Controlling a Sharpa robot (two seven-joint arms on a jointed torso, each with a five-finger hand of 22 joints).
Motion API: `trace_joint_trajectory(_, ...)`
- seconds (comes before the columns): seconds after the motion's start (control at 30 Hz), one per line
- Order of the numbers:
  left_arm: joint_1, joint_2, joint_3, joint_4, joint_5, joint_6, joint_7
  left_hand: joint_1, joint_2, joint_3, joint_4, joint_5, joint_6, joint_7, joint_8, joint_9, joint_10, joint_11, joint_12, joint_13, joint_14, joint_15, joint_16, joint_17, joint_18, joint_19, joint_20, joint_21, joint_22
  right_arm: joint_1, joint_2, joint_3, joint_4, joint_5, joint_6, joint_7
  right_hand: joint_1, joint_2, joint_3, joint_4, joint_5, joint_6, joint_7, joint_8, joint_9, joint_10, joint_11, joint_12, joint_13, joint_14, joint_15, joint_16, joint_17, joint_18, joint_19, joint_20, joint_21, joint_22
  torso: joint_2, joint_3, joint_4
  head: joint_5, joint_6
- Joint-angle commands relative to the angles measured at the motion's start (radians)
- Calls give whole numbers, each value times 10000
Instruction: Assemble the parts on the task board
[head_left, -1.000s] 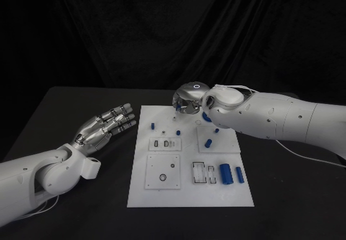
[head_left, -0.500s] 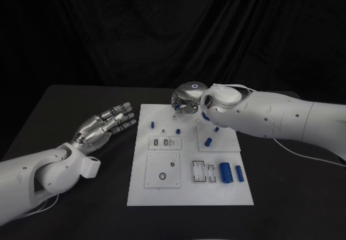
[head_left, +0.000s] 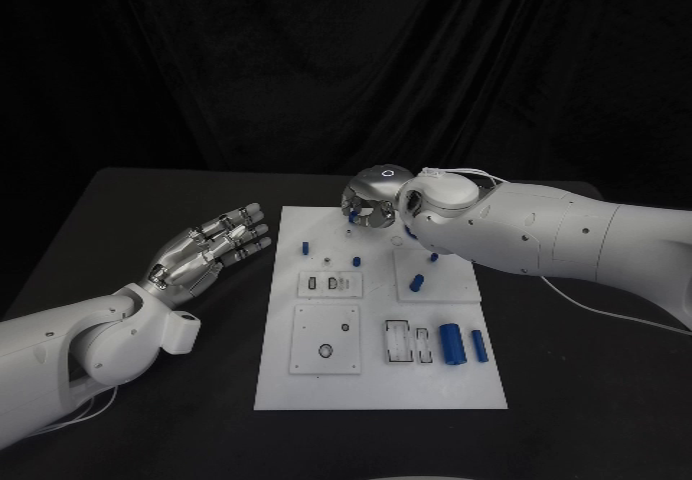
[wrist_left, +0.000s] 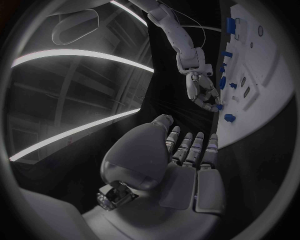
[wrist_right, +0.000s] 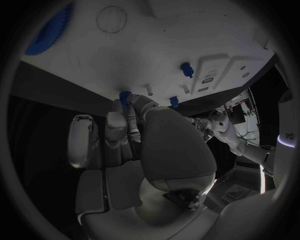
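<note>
Black cloth covers the table, and the flat white rectangular task board (head_left: 378, 325) lies at its middle. At the board's far edge the silver right hand (head_left: 372, 203) pinches a small blue part (wrist_right: 125, 96) at its fingertips; the part's long axis cannot be told. Just beside the board's left edge, the silver left hand (head_left: 209, 250) hovers with fingers spread, holding nothing. If the pinch loosens, the part may drop. Near the board's near-right corner, a blue cylinder (head_left: 451, 347) lies pointing toward the far edge.
</note>
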Motion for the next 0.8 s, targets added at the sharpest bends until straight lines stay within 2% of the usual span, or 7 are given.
trace_joint_trajectory(0.03,10,28,8,-3,3,144,2254,-3,-2,75,17,23,-15,57,-39,9,29,81,61,-13,9,84,53,-18,-53,15,46,-15,-12,-46,24,7,-25,-24,425,-122,-2,-67,22,45,-76,-83,-15,-72,-32,-114,13,-64,-18,-108,12,-92,-106,16,-96,3,-89,67,0,-2,-1,5,-11)
trace_joint_trajectory(0.13,10,33,8,-21,3,154,2249,-3,-2,75,17,23,-15,57,-39,9,29,81,61,-13,9,84,53,-18,-53,15,46,-15,-12,-58,17,7,-19,-24,517,-162,-50,-111,65,74,-273,-288,-71,-279,-124,-371,80,-223,-29,-301,63,-313,-403,66,-282,43,-266,-118,-2,-4,1,1,-13)
trace_joint_trajectory(0.27,9,30,8,-45,3,166,2241,-3,-2,75,17,23,-15,57,-39,9,29,81,61,-13,9,84,53,-18,-53,15,46,-15,-12,-66,-34,7,12,-24,464,-191,-217,-277,103,198,-902,-856,-249,-914,-456,-1248,216,-755,-150,-616,195,-639,-823,156,-601,162,-604,-423,0,-4,8,-15,6)
trace_joint_trajectory(0.4,8,4,8,-48,3,171,2238,-8,-2,98,8,17,-26,64,-44,7,20,89,58,-15,2,88,50,-21,-59,12,45,-18,-13,-67,-190,11,123,-24,-18,-148,-219,-321,-50,174,-1187,-1507,-409,-1492,-806,-2121,277,-1123,-206,-1194,266,-1278,-1682,307,-1146,248,-1178,-979,0,-5,4,-17,52)
trace_joint_trajectory(0.5,8,-50,8,-31,4,159,2238,-8,-2,98,8,17,-26,64,-44,7,20,89,58,-15,2,88,50,-21,-59,12,45,-18,-13,-27,-452,47,361,-24,-550,-105,-143,-296,-135,113,-1140,-1669,-421,-1601,-955,-2346,279,-1121,-160,-1214,269,-1282,-1665,311,-1160,261,-1238,-981,1,-4,1,-14,108)
trace_joint_trajectory(0.6,7,-107,8,-18,4,149,2239,-8,-2,98,8,17,-26,64,-44,7,20,89,58,-15,2,88,50,-21,-59,12,45,-18,-13,159,-841,74,753,-24,-924,-144,-106,-278,-153,89,-1103,-1723,-411,-1613,-1006,-2404,273,-1102,-142,-1196,265,-1262,-1637,311,-1149,260,-1245,-971,1,-4,1,-7,140)
trace_joint_trajectory(0.8,7,-222,7,15,4,110,2224,-13,-4,115,0,14,-7,67,-42,10,23,92,73,-13,9,91,58,-20,-63,18,45,-15,-12,648,-1793,88,1713,-24,-831,-452,-79,-185,-189,100,-1080,-1645,-325,-1564,-1095,-2289,249,-921,-53,-1164,249,-1240,-1612,306,-1107,249,-1248,-932,1,-3,-6,-35,161)
